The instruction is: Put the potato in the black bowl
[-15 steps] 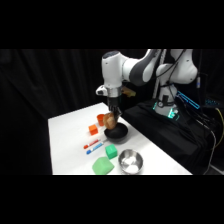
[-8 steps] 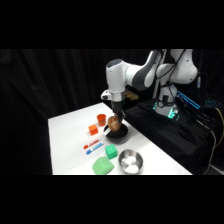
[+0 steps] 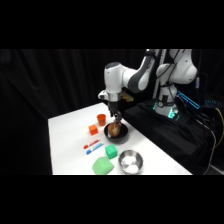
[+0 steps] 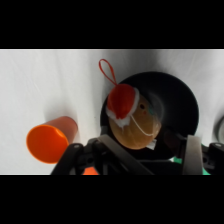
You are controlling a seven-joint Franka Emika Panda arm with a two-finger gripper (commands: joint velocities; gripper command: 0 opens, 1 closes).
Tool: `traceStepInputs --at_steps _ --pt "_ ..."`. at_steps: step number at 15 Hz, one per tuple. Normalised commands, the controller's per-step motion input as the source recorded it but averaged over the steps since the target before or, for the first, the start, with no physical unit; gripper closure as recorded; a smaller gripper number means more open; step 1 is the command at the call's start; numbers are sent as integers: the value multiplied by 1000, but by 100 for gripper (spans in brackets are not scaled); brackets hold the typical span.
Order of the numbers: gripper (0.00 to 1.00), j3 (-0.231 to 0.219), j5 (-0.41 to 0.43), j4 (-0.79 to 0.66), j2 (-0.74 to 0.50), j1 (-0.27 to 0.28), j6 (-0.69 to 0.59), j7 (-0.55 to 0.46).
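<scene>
Although the white arm's gripper (image 3: 116, 120) hangs directly above the round matte black bowl (image 3: 116, 132) near the white tabletop's (image 3: 67, 145) far right edge in the side view, the tan-brown oval potato (image 3: 115, 129) sits low within the bowl's rim, and I cannot tell from here whether the claw grasps it or has let go. An orange cup (image 3: 101, 119) and an orange block (image 3: 93, 130) stand just beside the bowl, a shiny silver metal bowl (image 3: 131, 161) nearer the front edge. In the wrist view the potato (image 4: 134, 122), wearing a small red cap with a red loop (image 4: 123, 100), lies inside the black bowl (image 4: 180, 107), against its wall on the side of the orange cup (image 4: 50, 142); the gripper (image 4: 147, 150) linkage crowds the bottom edge, grip again unclear. The risk, as I judge it: a rise with the potato caught would lift it out, or tip the bowl.
</scene>
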Motion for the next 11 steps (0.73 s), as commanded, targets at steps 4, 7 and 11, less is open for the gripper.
traceStepInputs --at_steps 4,7,11 --pt "0 12 -41 7 -486 0 -488 -120" --pt "0 14 74 153 -501 -10 -641 -230" --pt "0 -35 206 279 -181 -11 -410 -283"
